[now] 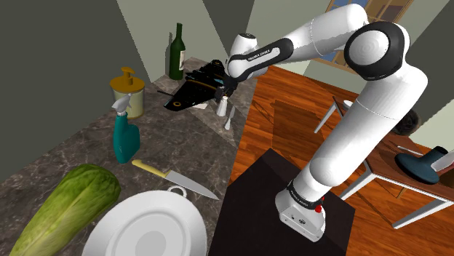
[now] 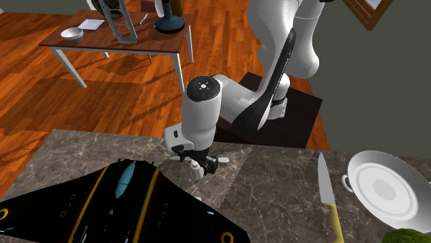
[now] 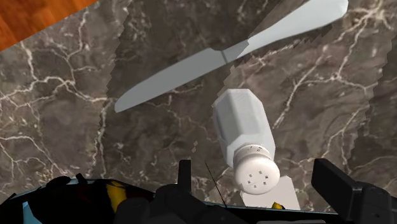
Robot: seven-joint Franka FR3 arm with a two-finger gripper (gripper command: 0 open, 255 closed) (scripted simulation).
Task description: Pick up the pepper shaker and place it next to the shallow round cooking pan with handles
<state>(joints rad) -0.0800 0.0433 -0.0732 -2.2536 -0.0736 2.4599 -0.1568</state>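
Observation:
The pepper shaker [image 3: 244, 130] is white and faceted with a holed round cap, standing upright on the dark marble counter [image 3: 76, 127]. My black gripper [image 3: 259, 183] hangs open just above it, with the cap between the fingers [image 3: 333, 182] and not touching them. In the shoulder view the shaker [image 1: 220, 108] stands under the gripper [image 1: 222, 93] near the counter's edge. The second exterior view has the gripper [image 2: 200, 164] over the shaker [image 2: 199, 172]. The shallow white pan with handles [image 1: 145, 227] sits at the counter's near end, also the pan [image 2: 384, 188].
A grey butter knife [image 3: 229, 54] lies just beyond the shaker. A black model aircraft [image 1: 190, 92] sits close beside the gripper. A yellow-handled knife [image 1: 174, 180], teal spray bottle [image 1: 125, 135], yellow jar [image 1: 127, 92], green bottle [image 1: 177, 52] and leafy cabbage [image 1: 65, 209] share the counter.

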